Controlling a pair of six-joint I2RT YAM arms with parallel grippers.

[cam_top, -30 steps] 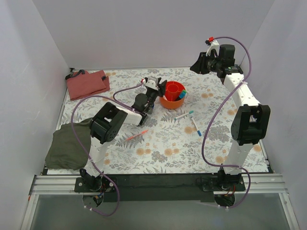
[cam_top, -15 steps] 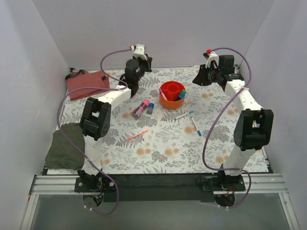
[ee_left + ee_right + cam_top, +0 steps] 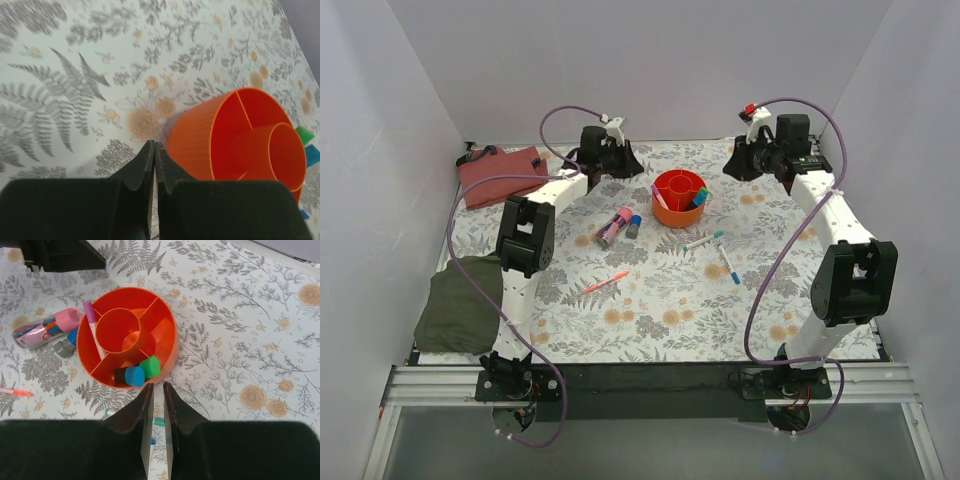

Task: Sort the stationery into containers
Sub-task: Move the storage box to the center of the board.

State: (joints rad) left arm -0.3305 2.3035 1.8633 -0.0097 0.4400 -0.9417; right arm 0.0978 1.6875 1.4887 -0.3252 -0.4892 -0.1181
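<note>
Overhead view is bright and even, soft white light bouncing off the pale walls [image 3: 620, 60], no glare on the floral table cover [image 3: 670, 300]; shadows there are faint and short, and the near edge of the frame sits darker. Left wrist view is soft all over, fern print smeared toward the edges, the orange cup [image 3: 200, 135] throwing a hazy shadow to its left, the left gripper [image 3: 153, 146] a black, featureless mass up close. Right wrist view is crisper: cup rim sharp, colours saturated, the right gripper [image 3: 158, 387] dark and blurred at the near edge
</note>
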